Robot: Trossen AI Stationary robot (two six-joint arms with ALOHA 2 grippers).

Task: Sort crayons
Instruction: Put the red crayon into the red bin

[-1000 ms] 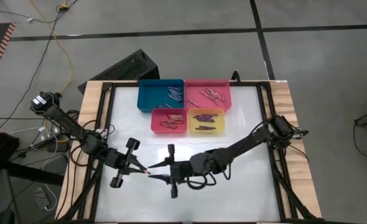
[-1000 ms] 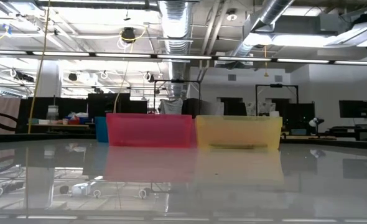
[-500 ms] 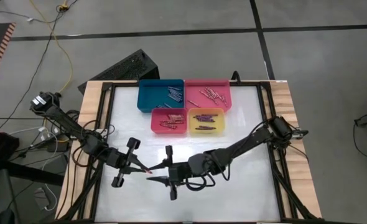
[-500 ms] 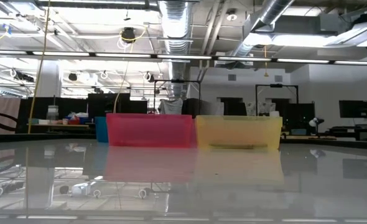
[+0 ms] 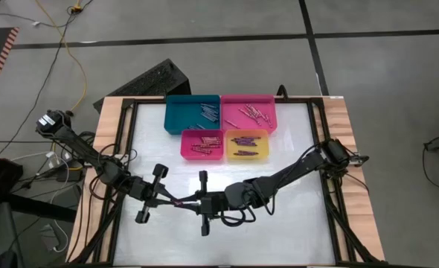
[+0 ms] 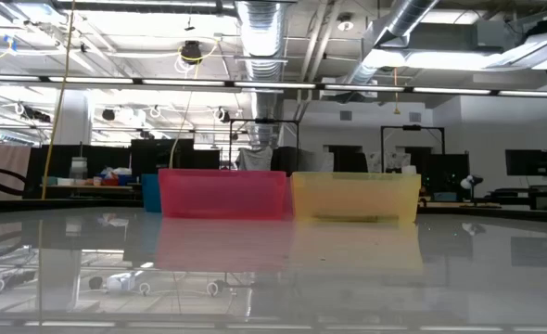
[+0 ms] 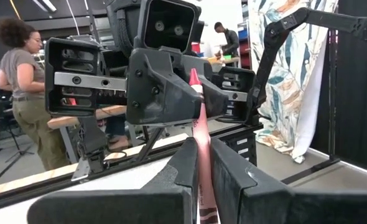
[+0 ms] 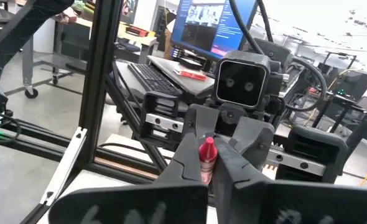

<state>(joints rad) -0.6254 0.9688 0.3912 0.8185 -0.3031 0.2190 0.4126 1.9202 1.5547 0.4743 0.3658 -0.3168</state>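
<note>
Crayons (image 5: pixel 204 113) mostly lie sorted in the upper-centre trays (image 5: pixel 192 113), while left hand (image 5: pixel 176 201) and right hand (image 5: pixel 193 202), lower centre, both clamp one pink crayon (image 7: pixel 200 130).

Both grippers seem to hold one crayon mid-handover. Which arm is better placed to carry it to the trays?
Probably right: the right gripper and left gripper both clamp the crayon, but the right arm lies nearer the trays.

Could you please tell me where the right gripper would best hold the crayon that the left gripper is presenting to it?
On the free tip end, head-on along its length. The crayon is thin, and the left gripper clamps its back end, so only the front half sticks out. The right gripper faces it, fingers shut on that end.
</note>
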